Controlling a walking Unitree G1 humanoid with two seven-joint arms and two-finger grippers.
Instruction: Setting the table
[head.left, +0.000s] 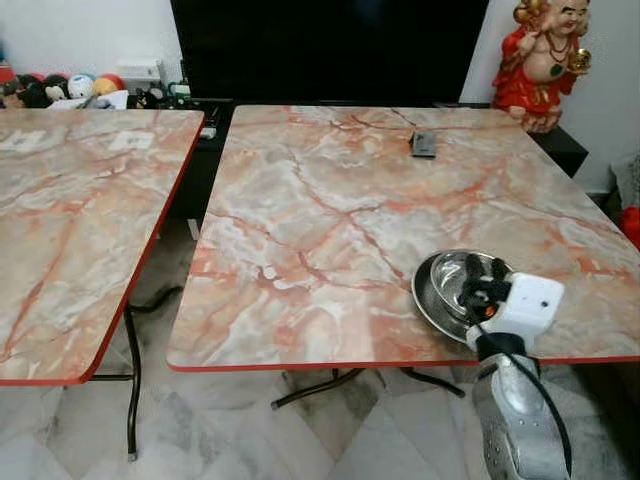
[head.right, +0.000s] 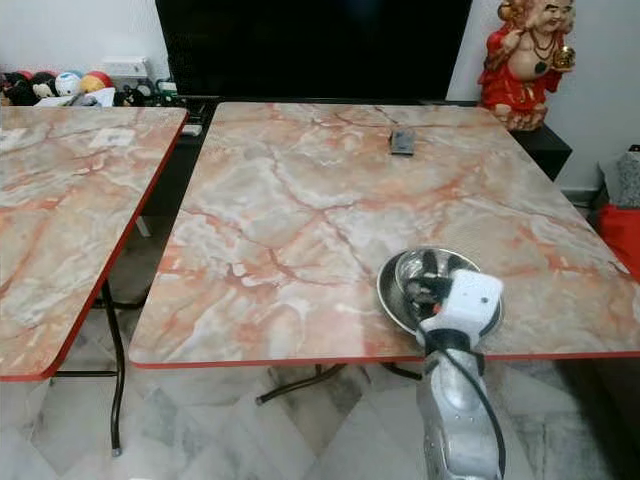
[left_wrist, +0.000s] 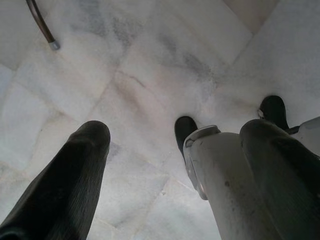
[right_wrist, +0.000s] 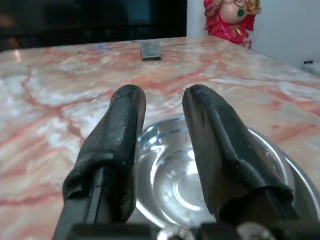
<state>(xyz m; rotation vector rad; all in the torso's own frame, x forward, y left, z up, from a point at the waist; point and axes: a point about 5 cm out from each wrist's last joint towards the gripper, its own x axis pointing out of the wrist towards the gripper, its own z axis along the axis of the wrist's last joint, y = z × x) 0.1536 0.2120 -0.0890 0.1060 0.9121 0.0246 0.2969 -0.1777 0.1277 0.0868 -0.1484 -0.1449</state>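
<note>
Setting: two tables with pink-orange marble-pattern tops and red edging, standing side by side on a pale marble floor (head.left: 300, 440); a gap runs between them
Main table (head.left: 330, 230): top cut off at the right by the frame edge; black metal legs partly seen beneath the near edge
Side table (head.left: 70, 220): on the robot's left, cut off by the frame edge; two pale flat items on its far part too small to identify
Steel bowl (head.left: 445, 285): shiny, upright, sitting on the main table near its front edge, toward the right; near part of the rim covered by the gripper and wrist unit
Right gripper (right_wrist: 162, 107): hovering over the bowl's near side; two black fingers slightly parted with a narrow gap, nothing between them; contact with the bowl cannot be judged
Right arm (head.left: 515, 420): silver forearm rising from below the table edge, white wrist housing and a black cable; lower part cut off
Left gripper (left_wrist: 180, 145): hanging low, pointing at the floor; fingers spread wide apart, empty; fingertips out of focus
Robot legs (left_wrist: 225, 175): grey shin and black feet seen between the left fingers
Small dark flat object (head.left: 423, 144): lying on the far part of the main table, possibly a remote; detail unclear
Dark screen (head.left: 330, 50): large black panel behind the main table, top cut off
Red figurine (head.left: 540, 60): seated on a dark low cabinet at far right, head cropped
Toys (head.left: 70, 90): row of small round items at far left, indistinct
</note>
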